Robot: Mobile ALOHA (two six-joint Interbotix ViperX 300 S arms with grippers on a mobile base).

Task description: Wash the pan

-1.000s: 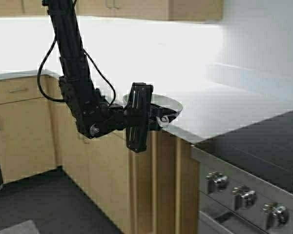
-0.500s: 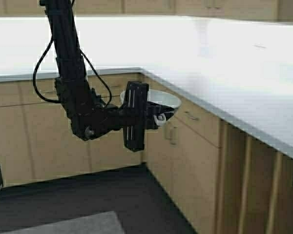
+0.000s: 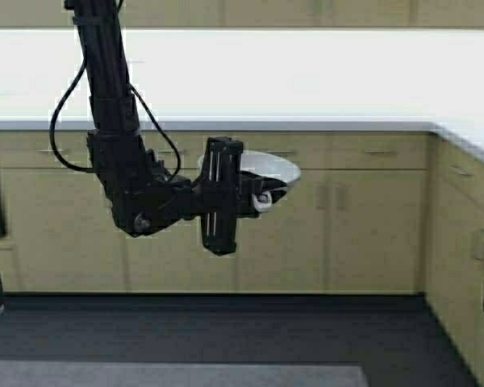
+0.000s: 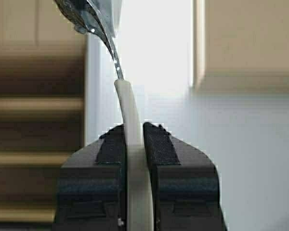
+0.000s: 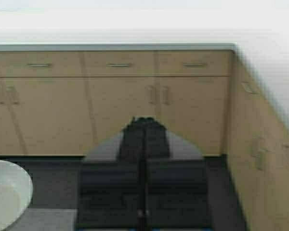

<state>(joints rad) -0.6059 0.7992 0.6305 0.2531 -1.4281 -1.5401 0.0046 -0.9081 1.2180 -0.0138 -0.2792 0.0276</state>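
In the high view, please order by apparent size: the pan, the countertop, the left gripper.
1. Countertop, spans the whole picture.
2. Left gripper and pan: they look about alike, so no ranking; both hang nearer the camera than the countertop.

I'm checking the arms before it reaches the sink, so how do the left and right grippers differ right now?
The left gripper is shut on the pan by its pale handle, carried out in front of the cabinets; the right gripper is shut on nothing. The left gripper is held lower, the right higher. Both have black fingers.
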